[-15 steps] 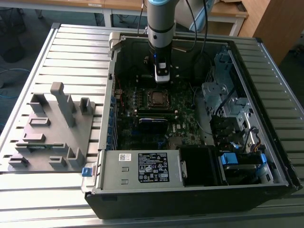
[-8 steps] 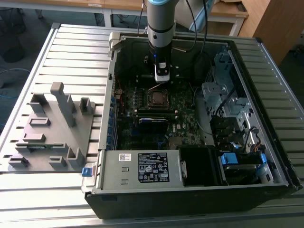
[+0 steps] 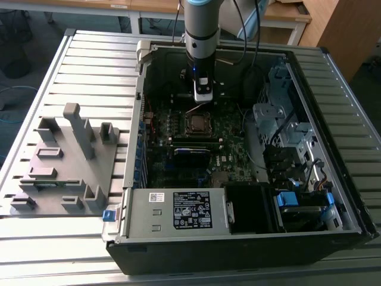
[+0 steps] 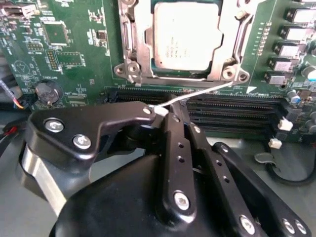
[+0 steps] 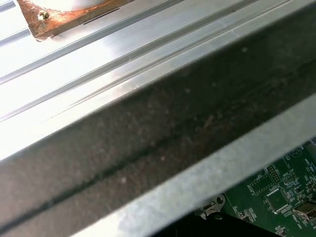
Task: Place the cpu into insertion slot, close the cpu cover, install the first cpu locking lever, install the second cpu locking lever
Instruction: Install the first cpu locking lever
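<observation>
The cpu (image 4: 185, 34) lies flat in the insertion slot, whose pin face is hidden under it. The silvery cpu cover (image 4: 134, 47) is folded down around the chip's edges. A thin silver cpu locking lever (image 4: 202, 93) runs from the socket's corner out over the memory slots, and its free end sits between my black fingertips. My gripper (image 4: 165, 109) is shut on that lever end. In the exterior view the gripper (image 3: 202, 102) hangs inside the open computer case, just beyond the cpu (image 3: 196, 124).
Long black memory slots (image 4: 237, 116) lie beside the socket on the green motherboard (image 4: 74, 59). A grey fixture plate (image 3: 65, 161) sits at the exterior view's left. The power supply (image 3: 178, 208), the drive cage (image 3: 280, 119) and the case wall (image 5: 148, 148) hem in the board.
</observation>
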`<action>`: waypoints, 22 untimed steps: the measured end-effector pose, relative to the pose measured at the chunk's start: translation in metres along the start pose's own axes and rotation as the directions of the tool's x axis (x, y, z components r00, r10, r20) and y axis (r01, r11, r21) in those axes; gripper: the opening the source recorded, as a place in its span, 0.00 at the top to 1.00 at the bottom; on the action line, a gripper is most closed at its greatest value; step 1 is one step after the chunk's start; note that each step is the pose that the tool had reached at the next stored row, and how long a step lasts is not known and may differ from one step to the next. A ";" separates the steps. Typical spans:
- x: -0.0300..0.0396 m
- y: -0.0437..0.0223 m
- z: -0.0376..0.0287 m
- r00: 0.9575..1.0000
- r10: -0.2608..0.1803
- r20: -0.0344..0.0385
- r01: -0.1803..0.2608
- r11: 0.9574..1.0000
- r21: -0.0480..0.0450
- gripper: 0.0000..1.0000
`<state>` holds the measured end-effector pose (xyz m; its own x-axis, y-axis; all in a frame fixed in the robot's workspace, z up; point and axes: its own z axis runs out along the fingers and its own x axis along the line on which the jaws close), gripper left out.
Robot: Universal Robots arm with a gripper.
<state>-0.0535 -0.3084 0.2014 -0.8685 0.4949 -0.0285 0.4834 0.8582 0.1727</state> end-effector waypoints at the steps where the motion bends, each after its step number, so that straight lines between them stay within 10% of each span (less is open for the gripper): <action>1: -0.0001 0.0003 -0.0016 1.000 0.000 0.000 0.000 1.000 0.000 0.90; 22: -0.0008 0.0049 -0.0276 1.000 0.000 0.000 0.000 1.000 0.000 0.90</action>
<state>-0.0535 -0.3084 0.2294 -0.8685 0.4948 -0.0287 0.4832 0.8582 0.1732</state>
